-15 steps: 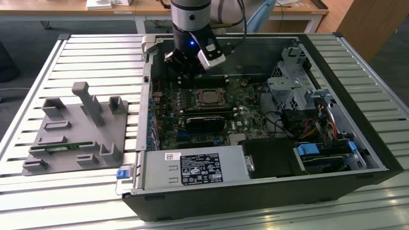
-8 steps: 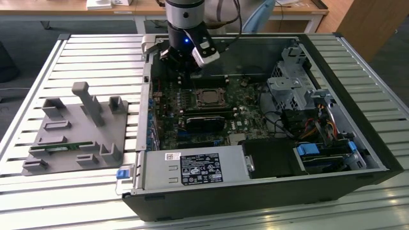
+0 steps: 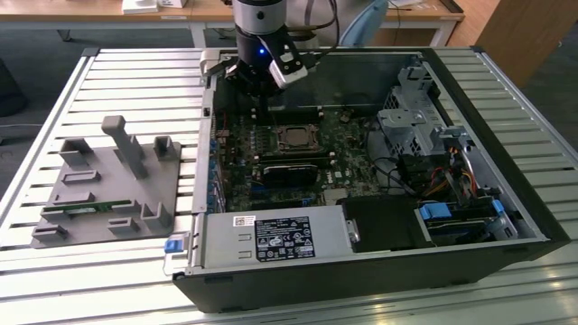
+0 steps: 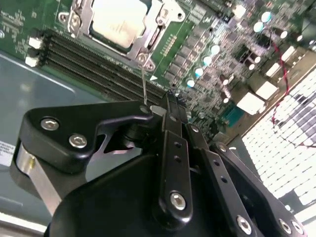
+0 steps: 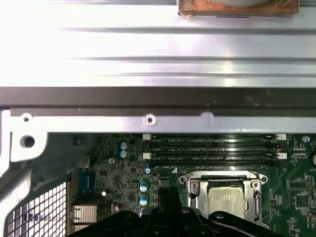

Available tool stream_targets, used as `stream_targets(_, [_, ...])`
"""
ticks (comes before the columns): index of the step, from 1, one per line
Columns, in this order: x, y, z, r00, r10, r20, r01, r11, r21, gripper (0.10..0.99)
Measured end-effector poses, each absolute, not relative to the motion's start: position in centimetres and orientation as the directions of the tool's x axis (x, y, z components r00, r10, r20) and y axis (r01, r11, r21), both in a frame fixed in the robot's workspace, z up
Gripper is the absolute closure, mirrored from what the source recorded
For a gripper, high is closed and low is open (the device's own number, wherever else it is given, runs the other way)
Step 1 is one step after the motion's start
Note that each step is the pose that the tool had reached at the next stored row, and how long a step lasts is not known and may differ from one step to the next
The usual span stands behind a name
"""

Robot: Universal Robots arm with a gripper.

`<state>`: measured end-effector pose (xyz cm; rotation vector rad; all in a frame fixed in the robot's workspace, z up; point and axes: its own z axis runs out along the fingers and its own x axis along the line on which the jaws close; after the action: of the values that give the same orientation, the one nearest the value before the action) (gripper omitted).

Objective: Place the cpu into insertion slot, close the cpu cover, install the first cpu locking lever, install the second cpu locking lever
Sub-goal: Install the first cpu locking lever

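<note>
The cpu (image 4: 116, 19) shows its dull silvery top inside the insertion slot (image 3: 294, 137) on the green board; it also appears in the first wrist view, cpu (image 5: 226, 202). The cpu cover (image 4: 148, 34) lies flat around the chip as a silver frame. A thin wire locking lever (image 4: 143, 81) stands up from the socket's corner and ends against the side of my gripper (image 4: 174, 98). The black fingers (image 4: 173, 128) are pressed together and shut. In the exterior view my gripper (image 3: 264, 112) hangs just beyond the socket, on its left side, inside the case.
Memory slots (image 4: 89, 59) run beside the socket. A black card (image 3: 289, 172) sits in front of it, with the power supply (image 3: 271, 237) nearer still. A drive cage (image 3: 411, 128) fills the case's right. A grey fixture plate (image 3: 108, 183) lies on the slatted table.
</note>
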<state>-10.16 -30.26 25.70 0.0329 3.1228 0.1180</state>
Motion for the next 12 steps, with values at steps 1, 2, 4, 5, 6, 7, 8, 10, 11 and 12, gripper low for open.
stream_targets(1, [-10.2, -30.1, 25.7, -1.000, 0.022, -0.016, 0.020, 0.997, 0.076, 0.980])
stream_targets(2, [-10.2, -30.0, 25.7, -1.000, 0.022, -0.015, 0.020, 0.997, 0.076, 0.980])
stream_targets(4, [-10.1, -29.9, 25.7, -1.000, 0.021, -0.016, 0.020, 0.997, 0.076, 0.980])
stream_targets(5, [-10.0, -29.9, 25.7, -1.000, 0.022, -0.015, 0.020, 0.997, 0.076, 0.980])
stream_targets(6, [-9.8, -29.9, 25.7, -1.000, 0.022, -0.015, 0.020, 0.997, 0.076, 0.980])
stream_targets(7, [-9.6, -29.9, 25.6, -1.000, 0.022, -0.015, 0.020, 0.997, 0.076, 0.980])
stream_targets(8, [-9.3, -29.9, 25.6, -1.000, 0.022, -0.014, 0.021, 0.997, 0.076, 0.980])
stream_targets(10, [-8.7, -29.8, 25.6, -1.000, 0.022, -0.013, 0.021, 0.997, 0.076, 0.980])
stream_targets(11, [-8.4, -29.8, 25.6, -1.000, 0.022, -0.012, 0.021, 0.997, 0.076, 0.980])
stream_targets(12, [-8.1, -29.8, 25.6, -1.000, 0.022, -0.011, 0.021, 0.997, 0.076, 0.980])
